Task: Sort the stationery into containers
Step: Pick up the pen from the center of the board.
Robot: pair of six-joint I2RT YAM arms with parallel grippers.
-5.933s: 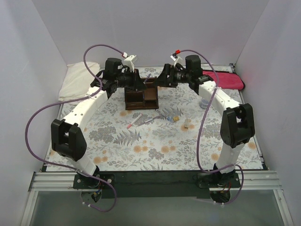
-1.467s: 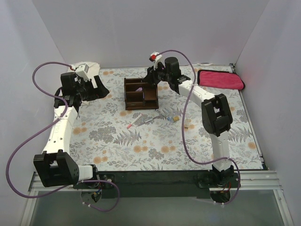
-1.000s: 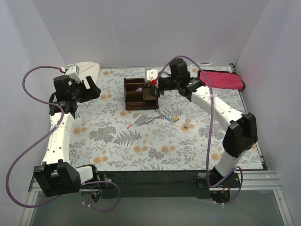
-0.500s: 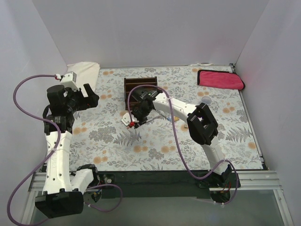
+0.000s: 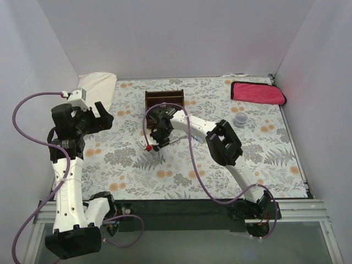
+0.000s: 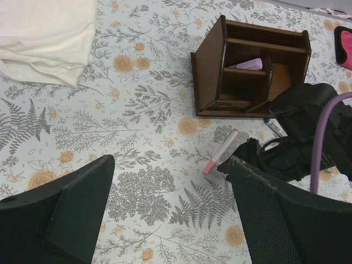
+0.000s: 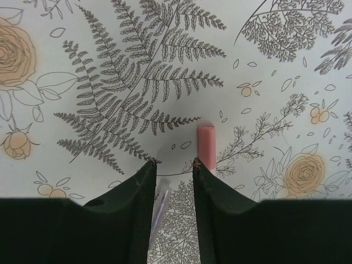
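The dark wooden containers (image 5: 164,101) stand at the back centre, and one compartment (image 6: 246,64) holds a pale lilac item. In front of them my right gripper (image 5: 154,143) is down on the mat. Its jaws are open a narrow way (image 7: 175,163) around a thin translucent purple pen (image 7: 160,213) that lies against the left finger. A white pen with a pink cap (image 7: 206,145) (image 6: 220,159) pokes out from under the right fingertip, outside the gap. My left gripper (image 5: 101,116) hangs wide open (image 6: 170,162) and empty above the left of the mat.
A white folded cloth (image 5: 97,84) lies at the back left and a magenta cloth (image 5: 258,92) at the back right. A small clear cup (image 5: 240,119) stands right of centre. The right arm (image 6: 308,132) stretches across the mat beside the organizer.
My right arm has swung from the organizer down onto the pens, and its jaws have narrowed. The left arm has drawn back a little to the left, and is now wide open.
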